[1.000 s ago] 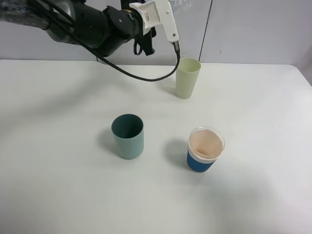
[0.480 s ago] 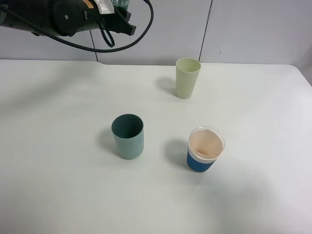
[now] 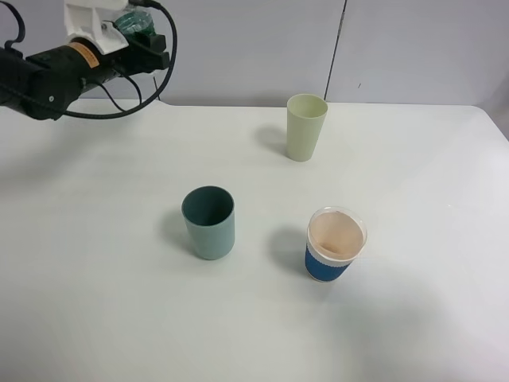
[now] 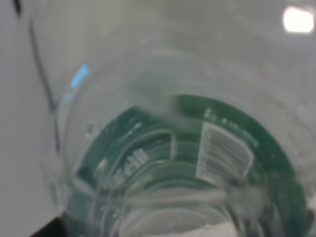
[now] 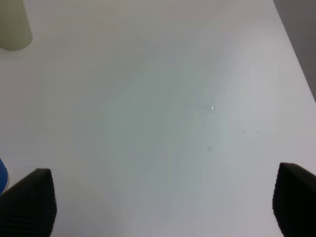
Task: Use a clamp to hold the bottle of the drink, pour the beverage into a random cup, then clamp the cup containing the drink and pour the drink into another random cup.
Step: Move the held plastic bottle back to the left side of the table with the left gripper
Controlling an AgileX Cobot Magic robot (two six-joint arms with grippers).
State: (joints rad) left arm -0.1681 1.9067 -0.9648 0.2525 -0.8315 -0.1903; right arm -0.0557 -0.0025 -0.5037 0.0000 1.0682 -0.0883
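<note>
My left gripper [image 3: 141,41] is shut on a clear drink bottle with a green label [image 3: 131,24], held in the air over the table's far left corner. The bottle [image 4: 187,163] fills the left wrist view. A pale green cup [image 3: 306,126] stands at the back middle. A teal cup [image 3: 208,221] stands in the middle, dark inside. A blue paper cup [image 3: 336,243] with a white rim is beige inside. My right gripper [image 5: 163,207] is open and empty over bare table; it does not show in the exterior view.
The white table [image 3: 413,191] ends at a grey wall behind. In the right wrist view the pale green cup [image 5: 14,27] sits at a corner, a sliver of the blue cup [image 5: 2,178] at the edge, and a few droplets [image 5: 212,108] on the table.
My left arm has swung from above the pale green cup to the far left, carrying the bottle with it. The cups have not moved.
</note>
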